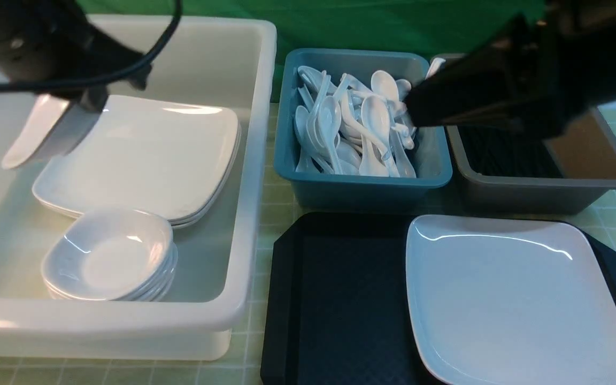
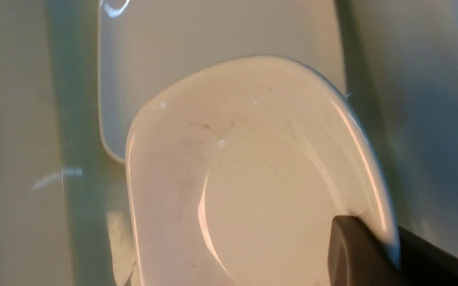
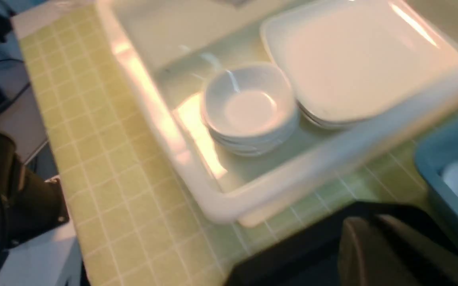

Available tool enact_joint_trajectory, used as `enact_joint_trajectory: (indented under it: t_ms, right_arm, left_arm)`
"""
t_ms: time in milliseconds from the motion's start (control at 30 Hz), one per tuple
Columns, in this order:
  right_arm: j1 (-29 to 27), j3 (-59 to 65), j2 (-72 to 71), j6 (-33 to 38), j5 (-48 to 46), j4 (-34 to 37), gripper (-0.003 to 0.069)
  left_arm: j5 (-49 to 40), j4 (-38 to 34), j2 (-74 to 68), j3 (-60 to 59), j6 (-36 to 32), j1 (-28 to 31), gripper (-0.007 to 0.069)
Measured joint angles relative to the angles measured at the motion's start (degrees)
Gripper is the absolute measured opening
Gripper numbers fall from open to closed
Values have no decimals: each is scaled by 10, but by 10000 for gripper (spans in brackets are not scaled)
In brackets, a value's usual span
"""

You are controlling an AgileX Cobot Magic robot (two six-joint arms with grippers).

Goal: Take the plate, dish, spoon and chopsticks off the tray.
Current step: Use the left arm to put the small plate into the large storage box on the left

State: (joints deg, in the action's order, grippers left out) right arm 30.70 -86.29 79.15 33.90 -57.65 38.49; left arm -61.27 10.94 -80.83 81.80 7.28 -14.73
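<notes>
My left gripper (image 1: 81,109) is shut on the rim of a small white dish (image 1: 30,139), holding it tilted above the back left of the white tub (image 1: 254,176). In the left wrist view the dish (image 2: 253,178) fills the picture, its edge pinched between the dark fingers (image 2: 356,254). The large white square plate (image 1: 516,299) lies on the right half of the black tray (image 1: 335,299). The tray's left half is bare. My right gripper (image 1: 417,109) hovers shut and empty over the teal bin's right edge; its closed fingers (image 3: 368,250) show above the tray's corner.
Inside the white tub are a stack of square plates (image 1: 147,155) and a stack of small dishes (image 1: 110,256). The teal bin (image 1: 361,187) holds several white spoons. A grey-brown tub (image 1: 543,190) with black sticks inside stands at the back right.
</notes>
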Motion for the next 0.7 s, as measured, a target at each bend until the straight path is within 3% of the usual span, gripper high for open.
enact_joint_trajectory:
  t_ms: [167,400,500,700]
  right_arm:
    - [72,-91,101,-34,3,-42,10]
    - [108,-160,187,-48,-10,-52,10]
    - [109,-171,196,-59,-9,-53,10]
    - [109,-174,196,-63,-9,-58,10]
  left_arm:
    - [72,-18,5,-121,0,18,1]
    - [179,-41,1,-212,0,18,16]
    - [190,-46,-7,-222,-2,18,82]
    - [186,-80,-11,-219,-11,18,320]
